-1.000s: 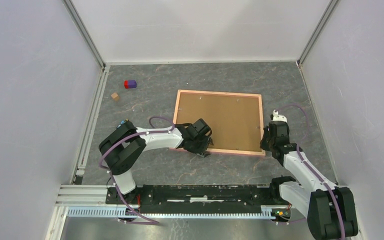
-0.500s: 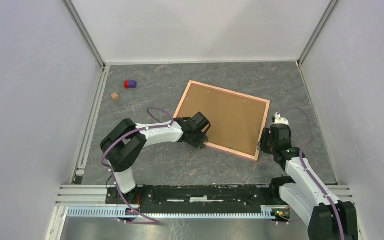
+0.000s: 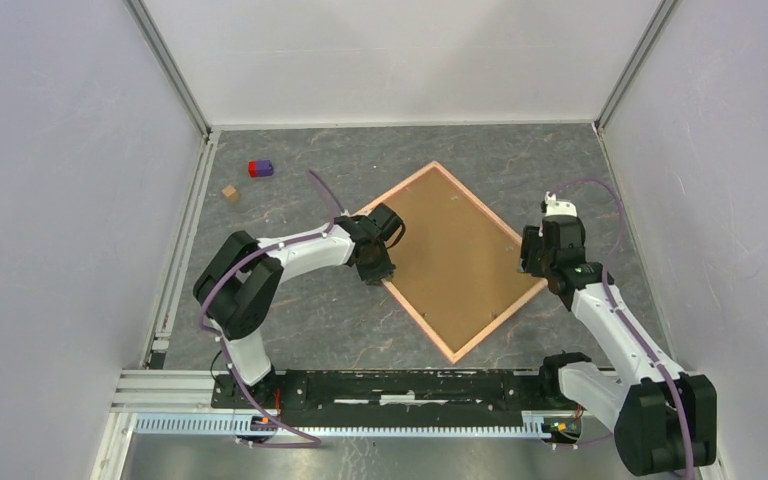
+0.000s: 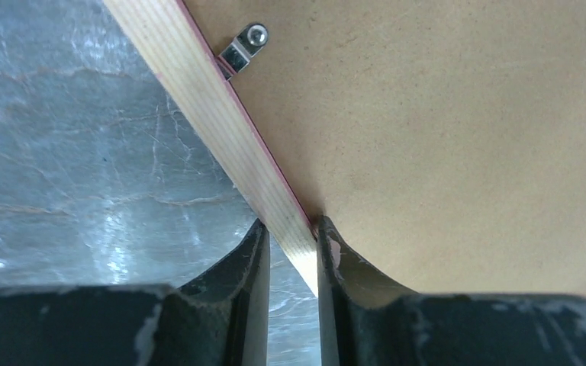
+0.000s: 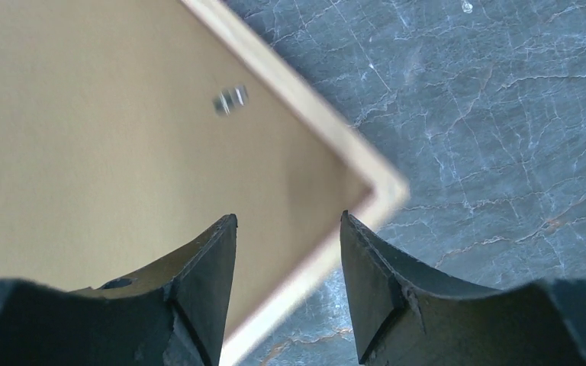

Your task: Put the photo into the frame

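Grips the pale wooden edge of the frame [image 4: 214, 122] with the left gripper [image 4: 290, 236], one finger on each side. Shows brown backing board [image 4: 442, 130] at right, metal clip [image 4: 243, 47] near top, grey marbled table [image 4: 69, 152] at left.

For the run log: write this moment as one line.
frame: back up, lying askew | left hand: shut on frame rail | right hand: open over frame corner | photo: not in view
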You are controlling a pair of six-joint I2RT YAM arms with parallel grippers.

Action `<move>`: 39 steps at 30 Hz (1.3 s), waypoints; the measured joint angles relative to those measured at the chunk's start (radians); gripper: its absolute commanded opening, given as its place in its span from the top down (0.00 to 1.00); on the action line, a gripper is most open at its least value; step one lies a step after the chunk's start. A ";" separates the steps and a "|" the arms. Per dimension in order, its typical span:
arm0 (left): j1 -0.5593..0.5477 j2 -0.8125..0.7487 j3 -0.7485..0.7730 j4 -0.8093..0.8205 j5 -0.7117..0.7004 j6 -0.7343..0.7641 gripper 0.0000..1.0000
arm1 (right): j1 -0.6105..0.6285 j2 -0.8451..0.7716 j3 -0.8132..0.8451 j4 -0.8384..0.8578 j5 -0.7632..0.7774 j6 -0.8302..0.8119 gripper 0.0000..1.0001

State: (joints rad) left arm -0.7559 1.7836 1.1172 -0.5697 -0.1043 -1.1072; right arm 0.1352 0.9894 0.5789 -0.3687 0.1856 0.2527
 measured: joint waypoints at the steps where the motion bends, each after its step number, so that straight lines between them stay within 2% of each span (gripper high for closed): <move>1: 0.000 0.000 0.002 -0.005 0.002 0.056 0.98 | 0.000 0.008 0.004 -0.001 0.000 -0.005 0.42; 7: 0.007 -0.013 -0.002 0.000 0.000 0.304 0.98 | 0.000 0.061 0.007 -0.009 -0.028 -0.036 0.37; 14: 0.052 -0.054 -0.051 0.031 -0.006 0.437 0.98 | 0.000 0.105 0.008 -0.013 -0.077 -0.075 0.31; 22: 0.069 -0.098 -0.114 0.097 -0.010 0.474 0.98 | 0.000 0.171 0.010 -0.006 -0.107 -0.093 0.39; 30: 0.077 -0.098 -0.117 0.103 0.005 0.481 0.98 | 0.022 0.240 0.010 0.009 -0.170 -0.094 0.36; 39: 0.143 -0.081 -0.106 0.118 0.072 0.481 0.98 | 0.067 0.204 0.010 -0.024 -0.186 -0.094 0.35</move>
State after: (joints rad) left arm -0.6125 1.7023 1.0115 -0.4515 -0.0322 -0.6266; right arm 0.2024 1.1934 0.5888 -0.3927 -0.0006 0.1589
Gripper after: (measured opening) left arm 0.294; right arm 0.658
